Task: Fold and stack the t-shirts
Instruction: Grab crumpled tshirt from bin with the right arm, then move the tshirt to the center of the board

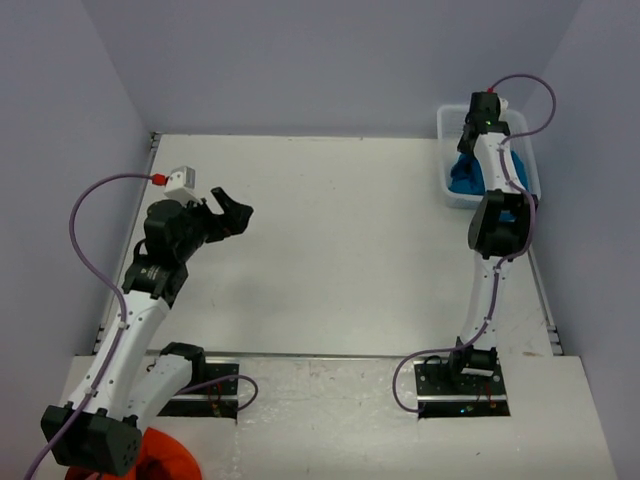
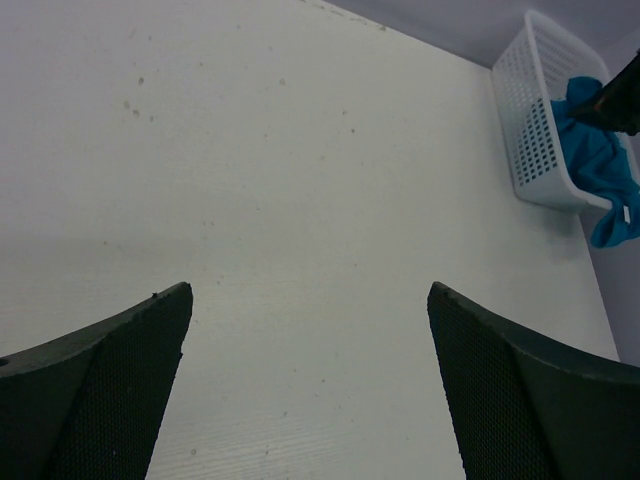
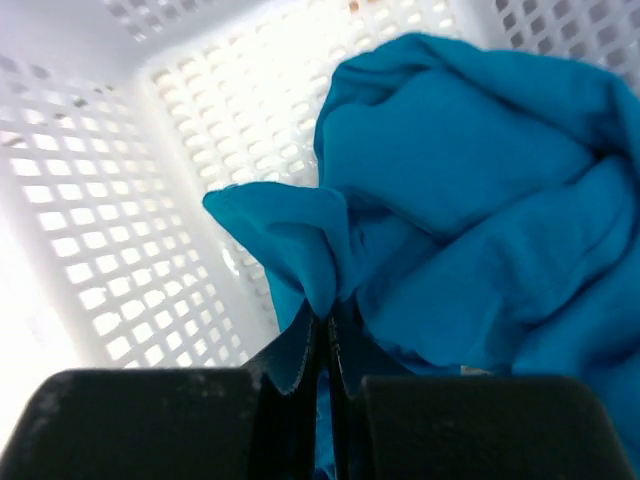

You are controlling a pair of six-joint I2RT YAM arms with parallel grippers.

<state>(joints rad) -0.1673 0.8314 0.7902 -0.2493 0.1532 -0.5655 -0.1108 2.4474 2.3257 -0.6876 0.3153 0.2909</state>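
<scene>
Since the teal shirt lies bunched in the basket [image 2: 530, 110] at the far right corner of the table [image 1: 330, 250], nothing is folded or stacked yet: task barely begun, by my reading. Right wrist view alone shows the right gripper [image 3: 322, 325] clamped on a fold of teal shirt; top view hides that grip behind the arm [image 1: 495, 220] but shows the left gripper [image 1: 225, 205] splayed wide, empty, over the table's left side

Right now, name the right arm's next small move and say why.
Probably lift straight up. The right gripper is shut on a fold of the teal t-shirt, which lies bunched inside the white basket; raising it should draw the cloth clear of the walls.
</scene>
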